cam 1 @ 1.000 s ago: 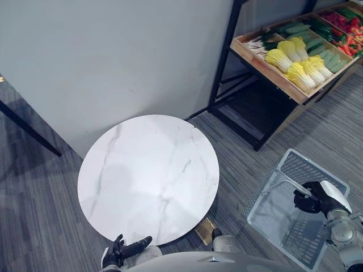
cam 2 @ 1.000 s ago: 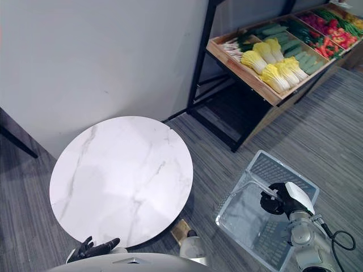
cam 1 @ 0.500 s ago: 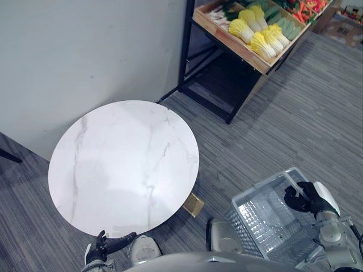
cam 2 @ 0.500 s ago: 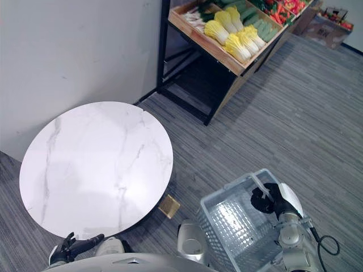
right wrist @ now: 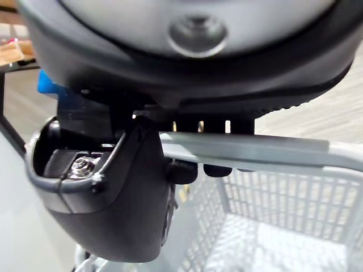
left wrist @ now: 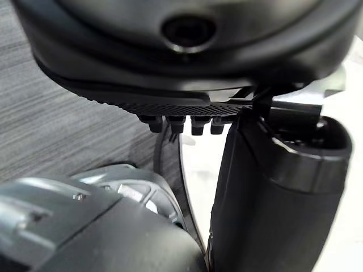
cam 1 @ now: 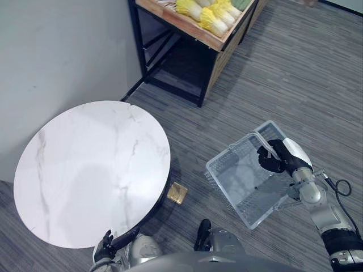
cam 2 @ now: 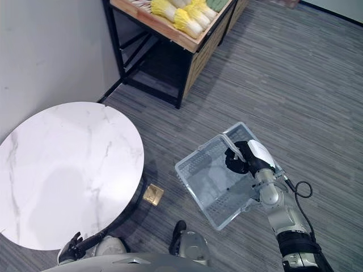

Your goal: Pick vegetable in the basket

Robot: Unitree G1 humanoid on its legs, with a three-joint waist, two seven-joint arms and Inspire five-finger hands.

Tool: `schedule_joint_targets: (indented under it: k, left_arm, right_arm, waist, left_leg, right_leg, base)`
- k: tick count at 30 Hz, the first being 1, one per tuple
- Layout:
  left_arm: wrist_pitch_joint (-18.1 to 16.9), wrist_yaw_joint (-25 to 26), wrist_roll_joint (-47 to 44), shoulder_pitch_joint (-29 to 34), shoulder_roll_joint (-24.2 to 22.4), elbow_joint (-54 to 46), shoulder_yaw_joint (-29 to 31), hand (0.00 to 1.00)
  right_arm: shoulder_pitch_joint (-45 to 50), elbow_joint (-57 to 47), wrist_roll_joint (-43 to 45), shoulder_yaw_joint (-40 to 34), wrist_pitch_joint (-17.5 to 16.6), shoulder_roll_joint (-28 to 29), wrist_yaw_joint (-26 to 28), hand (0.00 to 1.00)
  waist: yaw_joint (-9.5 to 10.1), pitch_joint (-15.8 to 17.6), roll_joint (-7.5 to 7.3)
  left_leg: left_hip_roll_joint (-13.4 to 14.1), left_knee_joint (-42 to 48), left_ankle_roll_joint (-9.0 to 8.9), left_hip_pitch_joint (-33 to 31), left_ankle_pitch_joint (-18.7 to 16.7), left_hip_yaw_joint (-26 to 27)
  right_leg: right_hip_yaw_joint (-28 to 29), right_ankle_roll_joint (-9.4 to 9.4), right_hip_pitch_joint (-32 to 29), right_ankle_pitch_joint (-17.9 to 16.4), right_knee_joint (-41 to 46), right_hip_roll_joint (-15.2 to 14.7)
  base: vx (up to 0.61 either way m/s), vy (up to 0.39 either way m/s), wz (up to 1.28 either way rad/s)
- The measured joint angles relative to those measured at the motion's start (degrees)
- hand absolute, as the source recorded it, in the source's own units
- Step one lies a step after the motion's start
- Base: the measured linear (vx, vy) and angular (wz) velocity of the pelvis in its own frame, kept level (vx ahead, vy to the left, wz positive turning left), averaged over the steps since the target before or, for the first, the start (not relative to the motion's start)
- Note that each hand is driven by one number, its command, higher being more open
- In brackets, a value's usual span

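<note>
on the grey striped carpet (cam 1: 295,68) to the right of the round marble table (cam 1: 91,170), a clear mesh basket (cam 1: 235,170) hangs tilted from the robot's right hand (cam 1: 278,157). its open top faces up. the hand grips the handle (right wrist: 255,152) at the basket's far right rim; in the right wrist view the fingertips (right wrist: 218,169) are hooked over the pale bar, with the dark thumb beside them. that thumb covers the end of the handle, so where the bar joins the rim is hard to make out.

the vegetables are not near it. yellow-white cabbages (cam 1: 212,17) lie in a wooden crate (cam 1: 187,29) on a black-framed shelf (cam 1: 138,39) by the pale wall (cam 1: 57,45), well apart from the basket. the top of both eye views cuts the crate off. something green (cam 1: 245,3) sits just beyond the cabbages, too clipped to name.

the left hand (cam 1: 112,245) shows low down by the table's near edge. its fingers look loosely stretched and hold nothing, and most of the hand is in view. in its wrist view the thumb (left wrist: 278,187) blocks much of the table's rim.

a small brass-coloured block (cam 1: 177,193) lies on the floor just beside the table's right edge; what it is i cannot tell.
</note>
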Motion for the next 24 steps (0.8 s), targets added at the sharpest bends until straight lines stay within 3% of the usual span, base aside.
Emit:
schedule_joint_targets:
  k: [2,3,4,6,8,9,10,12,14,16,19,24]
  left_arm:
    - [0.0,0.0,-0.3,0.0,-0.6,0.4,-0.1,1.0]
    - [0.0,-0.1,-0.4,0.0,-0.7,0.3,0.0,1.0]
    - [0.0,0.0,-0.4,0.0,-0.8,0.3,-0.2,1.0]
    - [-0.1,0.0,-0.5,0.1,-1.5,0.3,-0.9,1.0]
    - [-0.2,0.0,-0.8,0.2,-2.4,0.3,-1.2,1.0]
    - [-0.3,0.0,-0.8,0.2,-2.7,0.2,-1.3,1.0]
    - [-0.3,0.0,-1.9,0.2,-2.7,0.4,-1.4,1.0]
    - [-0.3,0.0,-2.6,0.2,-2.4,0.3,-1.4,1.0]
    - [-0.2,0.0,-2.9,0.3,-2.4,0.3,-1.3,1.0]
    - [-0.2,-0.2,-2.9,0.0,-2.5,0.2,-2.2,1.0]
    - [-0.2,-1.2,-2.4,-0.2,-3.1,-0.3,-2.5,1.0]
    - [-0.2,-1.4,-2.1,-0.2,-3.2,-0.8,-3.2,1.0]
  right_arm:
    - [1.1,-2.2,0.2,-0.3,0.0,-0.4,-0.1,0.0]
    - [1.8,-2.8,0.2,-0.6,-0.3,-0.5,-0.5,0.0]
    - [1.8,-2.7,0.2,-0.7,-0.3,-0.5,-0.6,0.0]
    - [1.7,-2.2,0.2,-0.8,-0.2,-0.5,-0.6,0.0]
    - [1.6,-1.8,-0.2,-0.5,-0.2,-0.6,-0.6,0.0]
    - [1.7,-1.7,-0.2,-0.5,-0.2,-0.7,-0.6,0.0]
    - [1.4,-1.6,0.1,-0.4,-0.2,-0.3,-0.7,0.0]
    - [1.7,-1.5,0.2,0.4,-0.4,-0.3,-0.7,0.0]
    - [1.7,-1.8,1.1,0.3,-0.4,-0.8,-0.8,0.0]
    - [1.8,-2.2,2.3,0.1,-0.4,-1.6,-0.8,0.0]
    - [1.9,-2.2,2.3,0.1,-0.4,-3.2,-0.7,0.0]
    - [4.2,-2.5,2.3,-1.0,-0.3,-4.2,-0.7,0.0]
  waist:
    - [-1.07,0.0,-0.11]
    - [-1.13,0.2,-0.51]
    - [-1.17,0.4,-0.87]
    - [-0.81,0.5,0.01]
    - [0.32,0.7,1.17]
    - [0.76,0.8,1.56]
    - [1.33,0.9,2.42]
    - [1.12,1.6,1.19]
    - [1.12,1.9,1.53]
    - [0.15,1.7,2.69]
    - [0.46,1.2,4.52]
    - [-0.01,0.6,5.72]
  left_leg:
    - [0.0,0.1,-0.13,0.8,2.0,-0.3]
    - [-0.6,1.3,-1.08,-0.1,1.4,-4.1]
    - [-2.1,-0.6,-2.27,-0.3,-0.3,-7.5]
    - [-7.2,-5.9,-3.16,-1.1,-1.9,-19.6]
    - [-12.6,-6.5,-2.5,-1.6,-2.7,-31.6]
    - [-13.6,-6.7,-2.62,-1.4,-3.1,-34.4]
    - [-14.3,-6.6,-1.61,-0.9,-4.3,-36.0]
    - [-15.8,-5.6,-1.92,0.1,-7.3,-35.5]
    - [-17.3,-4.2,-1.07,0.6,-8.8,-36.0]
    - [-18.0,-4.2,0.09,1.0,-8.8,-34.2]
    - [-19.3,-4.3,2.06,1.3,-7.6,-34.8]
    - [-19.6,-5.0,3.01,2.8,-7.0,-35.9]
  right_leg:
    - [0.6,-0.55,2.6,1.6,-3.9,1.1]
    - [2.1,-0.87,3.9,2.1,-5.3,1.1]
    - [2.9,-0.84,4.0,2.2,-5.3,0.9]
    - [6.0,-0.71,4.1,2.3,-5.2,0.5]
    - [10.8,-0.8,3.1,2.1,-3.9,0.8]
    - [12.4,-0.84,2.3,2.0,-3.2,1.3]
    - [14.9,-0.33,0.8,1.6,-1.8,2.4]
    - [16.7,0.14,0.4,1.9,-1.1,2.3]
    - [19.2,0.87,0.5,2.7,-1.0,2.4]
    - [21.4,2.24,-0.2,3.7,-1.4,2.2]
    - [24.3,3.52,-0.3,4.9,-3.8,2.0]
    - [24.7,3.6,2.0,5.4,-6.4,1.9]
  base:
    - [-0.03,-0.118,-0.15]
    - [-0.04,-0.048,-0.22]
    - [-0.05,0.011,-0.43]
    - [-0.05,0.09,-0.63]
    - [-0.08,0.201,-0.99]
    - [-0.09,0.23,-1.26]
    - [-0.09,0.206,-1.15]
    - [-0.04,0.179,-0.97]
    - [0.02,0.192,-0.76]
    - [0.05,0.191,-0.51]
    - [0.12,0.12,-0.48]
    - [0.11,0.032,-0.1]
